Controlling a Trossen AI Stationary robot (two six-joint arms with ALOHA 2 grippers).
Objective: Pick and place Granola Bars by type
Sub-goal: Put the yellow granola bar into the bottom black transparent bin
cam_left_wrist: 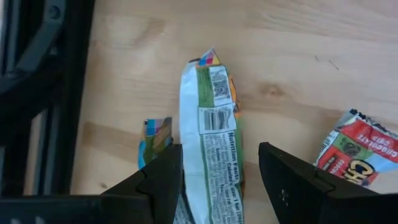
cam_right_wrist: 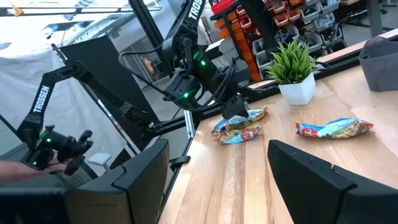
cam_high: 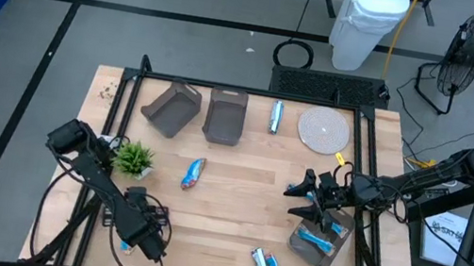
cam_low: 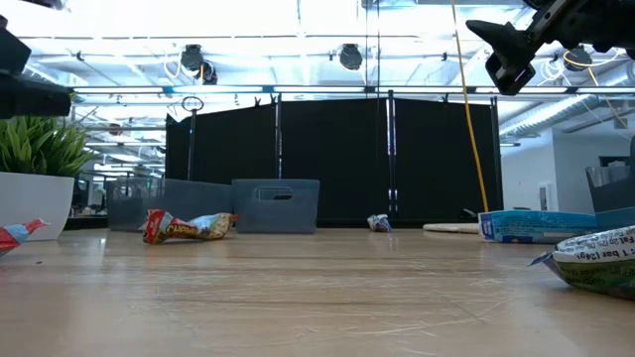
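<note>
Granola bar point(cam_left_wrist: 210, 143) is a flat crinkly wrapper, white w/ green, barcode side up, lying on the counter point(cam_left_wrist: 292, 56) right btwn the left tool point(cam_left_wrist: 221, 180) fingers. Tool's partly open, straddling it, can't tell if touching yet. Red-wrapped bar point(cam_left_wrist: 357, 149) just beside. Right tool point(cam_high: 310, 200) hangs open over a bin point(cam_high: 320, 244) w/ a bar inside. High view hides the straddled bar under the arm.

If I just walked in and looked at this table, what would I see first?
Probably the left gripper down at the table's near-left edge, its fingers either side of a green-and-white granola bar. Then the right gripper, open above a grey bin with a blue bar inside, on the table's right side. A small green plant stands near the left side.
</note>
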